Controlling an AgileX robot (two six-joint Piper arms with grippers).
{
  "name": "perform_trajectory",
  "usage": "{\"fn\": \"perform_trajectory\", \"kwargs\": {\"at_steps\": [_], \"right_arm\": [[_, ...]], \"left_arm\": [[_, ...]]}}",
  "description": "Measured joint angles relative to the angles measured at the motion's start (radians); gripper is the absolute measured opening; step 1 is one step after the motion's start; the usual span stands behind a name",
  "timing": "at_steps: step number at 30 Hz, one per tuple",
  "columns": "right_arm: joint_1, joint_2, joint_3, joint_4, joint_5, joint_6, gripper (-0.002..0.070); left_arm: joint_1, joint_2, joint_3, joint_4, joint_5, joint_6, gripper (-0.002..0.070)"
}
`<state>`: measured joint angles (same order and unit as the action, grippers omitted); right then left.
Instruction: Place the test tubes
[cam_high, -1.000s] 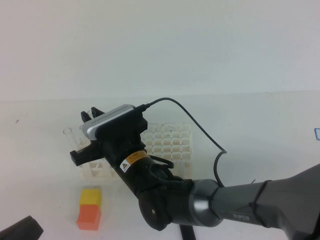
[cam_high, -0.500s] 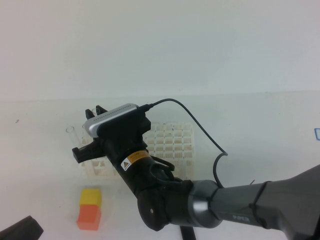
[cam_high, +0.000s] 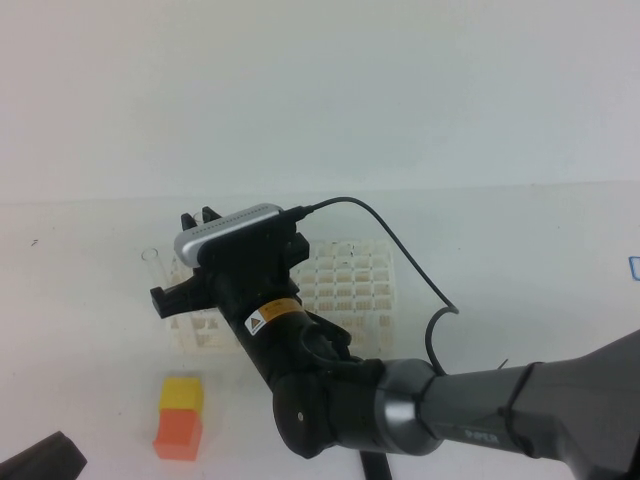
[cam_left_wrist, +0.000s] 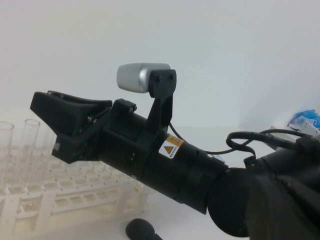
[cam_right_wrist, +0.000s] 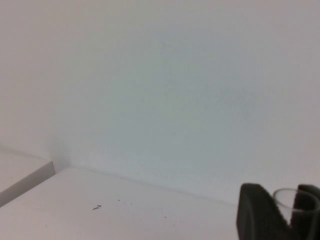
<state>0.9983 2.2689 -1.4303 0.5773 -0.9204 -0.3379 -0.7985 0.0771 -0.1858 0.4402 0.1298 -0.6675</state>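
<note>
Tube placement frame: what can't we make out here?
- Right gripper, over the rack's left end, shut on a test tube: the tube's lower end is cut off by the right wrist view's edge, and the target cell is hidden by the right arm in the high view.
- Left gripper, low on the robot's left: only a dark tip shows, cut off by the high view's edge.

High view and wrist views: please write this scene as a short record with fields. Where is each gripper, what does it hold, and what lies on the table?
right gripper: above the left end of the rack, closed on a test tube
test tube: its rim shows between the fingers
rack: white, on the table
standing tubes: two, upright at the rack's end
left gripper: low at the robot's left, only a dark part shows
yellow block: stacked on the orange block, in front of the rack
</note>
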Motion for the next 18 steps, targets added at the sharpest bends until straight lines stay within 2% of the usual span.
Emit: {"fn": "perform_trajectory", "kwargs": {"at_steps": [7, 18], "right_arm": [[0.006, 0.0, -0.004, 0.085, -0.006, -0.075, 0.0125], [0.01, 0.0, -0.005, 0.087, 0.002, -0.123, 0.0125]], "left_arm": [[0.0, 0.0, 0.0, 0.001, 0.0, 0.0, -0.0001], [0.0, 0.002, 0.0, 0.001, 0.0, 0.001, -0.0001]]}}
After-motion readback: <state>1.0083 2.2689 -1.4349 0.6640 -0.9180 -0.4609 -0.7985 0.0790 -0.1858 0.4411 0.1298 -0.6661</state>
